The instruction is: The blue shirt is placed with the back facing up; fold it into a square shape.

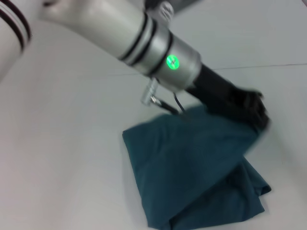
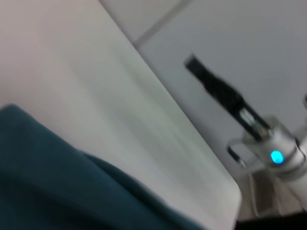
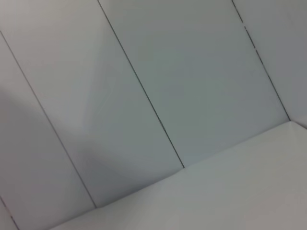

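The blue shirt (image 1: 192,167) lies in folded layers on the white table (image 1: 62,153), toward the front right in the head view. My left arm reaches across from the upper left, and its black left gripper (image 1: 252,109) is at the shirt's far right corner, touching or just above the cloth. The motion blur hides its hold. The left wrist view shows the shirt (image 2: 53,182) close below the camera. Farther off in that view, beyond the table's edge, is my right gripper (image 2: 194,64), raised off the table on its silver arm and away from the shirt.
The white table (image 2: 124,100) stretches bare to the left of the shirt and behind it. The right wrist view shows only grey panelled wall (image 3: 144,72) and a strip of the table (image 3: 240,191).
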Robot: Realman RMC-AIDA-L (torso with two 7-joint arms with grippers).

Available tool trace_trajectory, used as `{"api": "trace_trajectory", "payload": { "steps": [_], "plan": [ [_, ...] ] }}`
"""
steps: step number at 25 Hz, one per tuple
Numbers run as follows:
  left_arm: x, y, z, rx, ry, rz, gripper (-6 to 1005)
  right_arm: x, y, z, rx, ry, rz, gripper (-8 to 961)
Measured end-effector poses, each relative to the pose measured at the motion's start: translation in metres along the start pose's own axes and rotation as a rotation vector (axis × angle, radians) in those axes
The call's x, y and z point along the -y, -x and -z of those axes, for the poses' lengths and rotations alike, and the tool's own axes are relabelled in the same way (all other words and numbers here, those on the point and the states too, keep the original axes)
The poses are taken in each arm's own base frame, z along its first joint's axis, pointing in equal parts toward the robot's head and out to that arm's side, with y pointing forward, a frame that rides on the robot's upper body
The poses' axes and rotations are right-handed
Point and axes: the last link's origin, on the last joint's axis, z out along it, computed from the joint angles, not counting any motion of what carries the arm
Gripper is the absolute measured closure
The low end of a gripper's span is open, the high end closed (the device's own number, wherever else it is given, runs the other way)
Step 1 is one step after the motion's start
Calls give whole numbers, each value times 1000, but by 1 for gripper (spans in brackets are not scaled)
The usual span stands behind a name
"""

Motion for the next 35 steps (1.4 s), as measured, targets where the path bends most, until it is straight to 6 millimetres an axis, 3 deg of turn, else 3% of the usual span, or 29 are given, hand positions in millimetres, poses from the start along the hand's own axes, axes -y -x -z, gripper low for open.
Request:
{"api": "trace_trajectory", "payload": {
  "steps": [3, 8, 11, 14, 19, 23, 24, 27, 35],
  "plan": [
    [-3, 11, -14, 55, 23, 4, 945, 1, 4, -2, 11, -4, 2, 953],
    [-5, 20, -22, 116, 11, 0, 832, 2, 7, -4, 21, -11, 4, 953],
    [-5, 20, -20, 93, 27, 6, 610, 2, 7, -5, 22, -8, 4, 953],
    [-1, 17, -12, 43, 33, -2, 500, 0, 6, -7, 9, 3, 9, 953],
    [12, 18, 11, -59, 7, -74, 298, -8, 6, -10, -23, 59, 35, 953],
    [43, 33, 38, -146, -17, -72, 151, -16, 14, -15, -77, 120, 68, 953],
    [58, 43, 51, -183, -22, -67, 140, -19, 17, -18, -96, 135, 75, 953],
    [77, 59, 68, -239, -24, -59, 110, -30, 22, -26, -158, 197, 109, 952],
    [127, 137, 117, -445, -59, -169, 48, -64, 37, -39, -295, 370, 245, 950]
  ]
}}
